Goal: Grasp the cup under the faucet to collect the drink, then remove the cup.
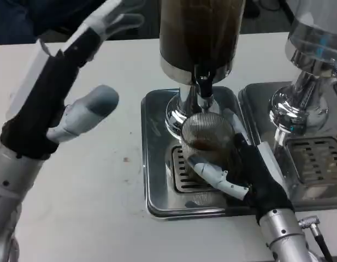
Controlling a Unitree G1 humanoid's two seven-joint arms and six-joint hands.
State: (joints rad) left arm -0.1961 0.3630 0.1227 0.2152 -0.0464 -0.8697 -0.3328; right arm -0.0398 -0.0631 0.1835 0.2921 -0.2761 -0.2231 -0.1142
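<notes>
The right hand's fingers (214, 173) are open at the lower front of the cup (205, 136), white-tipped ones along its near side while the black palm presses against its right side. The right hand (244, 174) does not yet grip the cup, its silver forearm (285, 234) running off toward the bottom right edge. The cup is clear and ribbed, standing upright on the slotted grate of the steel drip tray (157, 164), directly beneath the faucet (204, 90). A little dark liquid lies in the bottom of the cup. The faucet is a short black and chrome spout hanging from the base of the drink dispenser (198, 33), whose tank holds a dark brown drink and rests on a chrome pedestal at the back of the tray.

The left hand's fingers (111, 19) are spread and extended, touching nothing; the thumb (92, 106) juts out to the right above the white table (92, 191). The left hand (53, 87) is raised well left of the tray, holding nothing.

To the right, a second dispenser (313, 49) with a clear tank stands on its own chrome foot over a second drip tray (315, 158), just beside the first tray
</notes>
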